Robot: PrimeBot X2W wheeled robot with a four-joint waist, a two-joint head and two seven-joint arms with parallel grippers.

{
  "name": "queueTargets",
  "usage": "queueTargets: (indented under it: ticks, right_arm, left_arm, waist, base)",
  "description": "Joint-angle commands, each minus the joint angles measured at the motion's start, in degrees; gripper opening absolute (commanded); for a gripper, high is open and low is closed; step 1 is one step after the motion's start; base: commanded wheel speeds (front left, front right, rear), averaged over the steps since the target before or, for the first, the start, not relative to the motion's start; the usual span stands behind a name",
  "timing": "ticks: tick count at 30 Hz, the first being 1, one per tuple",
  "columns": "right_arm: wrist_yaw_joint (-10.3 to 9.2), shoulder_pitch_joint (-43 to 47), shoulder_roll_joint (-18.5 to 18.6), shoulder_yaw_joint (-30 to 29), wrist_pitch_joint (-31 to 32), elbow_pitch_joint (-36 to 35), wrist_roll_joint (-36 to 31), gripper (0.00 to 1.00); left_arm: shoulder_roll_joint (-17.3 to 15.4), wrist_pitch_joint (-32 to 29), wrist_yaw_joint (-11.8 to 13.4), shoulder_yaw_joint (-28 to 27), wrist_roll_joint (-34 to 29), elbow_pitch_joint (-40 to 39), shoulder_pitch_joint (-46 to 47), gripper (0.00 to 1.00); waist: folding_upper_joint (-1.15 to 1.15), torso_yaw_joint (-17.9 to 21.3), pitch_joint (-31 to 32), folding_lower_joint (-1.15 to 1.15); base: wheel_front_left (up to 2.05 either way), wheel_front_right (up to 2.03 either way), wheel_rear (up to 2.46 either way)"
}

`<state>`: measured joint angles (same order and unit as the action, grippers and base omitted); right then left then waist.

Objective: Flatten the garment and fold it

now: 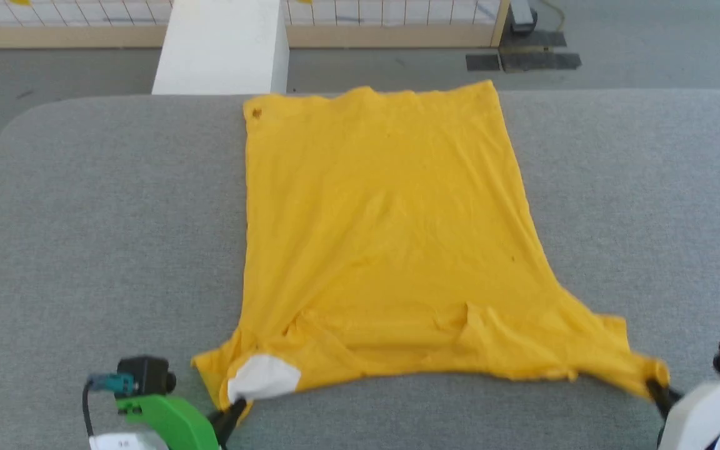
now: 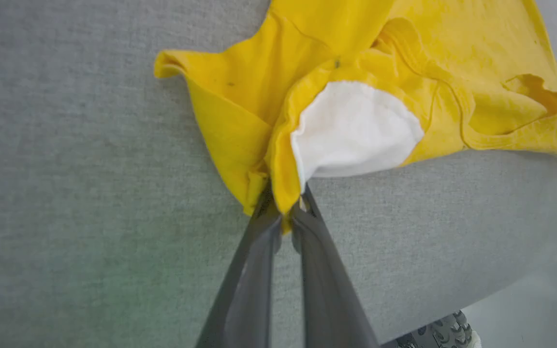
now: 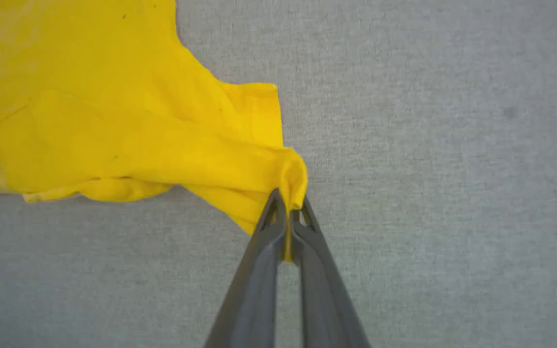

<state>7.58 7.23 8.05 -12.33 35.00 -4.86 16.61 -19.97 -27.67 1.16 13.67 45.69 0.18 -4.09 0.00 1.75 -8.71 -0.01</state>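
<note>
The left gripper [image 2: 285, 205], at the near left of the scene, is pinching a bunched fold of the garment [image 1: 385, 237] at its near left sleeve, jaws pressed almost together with yellow cloth squeezed between them. The right gripper [image 3: 288, 203], at the near right, is clamping the opposite sleeve tip the same way, jaws closed tight on a thin ridge of fabric.

Between the two, the garment's near edge is stretching across in a shallow curve, and a white sleeve patch [image 2: 356, 130] is turning up just beside the left gripper. Outward from there, the garment is lying plain side up on the grey padded table [image 1: 85, 219]. Its body is running away to the table's far edge, mostly flat, with soft wrinkles near the shoulders.

The cloth is looking thin, light and limp, so it is likely sagging and creasing wherever nothing is supporting it. It seems neither slippery nor fragile. Sleeve tips, shoulder seams and hem corners are probably offering the best hold for spreading it evenly.
</note>
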Motion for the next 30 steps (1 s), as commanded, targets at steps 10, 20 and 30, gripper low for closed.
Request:
queueTargets:
  ticks: [10,20,30]
  right_arm:
    - [-0.09,6.0,-4.96,-3.65,1.86,4.91,-1.05,0.0]
    - [-0.09,5.28,-5.15,-3.57,-4.04,5.39,-0.39,1.0]
    - [-0.09,-4.52,-5.16,-2.54,-16.58,-2.57,-0.6,1.0]
  left_arm:
    - [1.16,0.28,1.69,0.48,1.77,-0.74,-7.14,0.0]
    - [2.93,5.19,0.73,0.43,0.97,-0.15,-6.99,0.0]
    - [3.72,5.56,0.26,2.06,0.24,-1.15,-5.65,0.0]
  waist:
    - [0.0,-1.42,1.76,0.01]
    - [0.0,-2.12,3.61,0.01]
    - [0.0,-4.75,2.9,0.01]
  base:
    - [0.0,0.0,0.0]
    - [0.0,0.0,0.0]
    - [0.0,0.0,0.0]
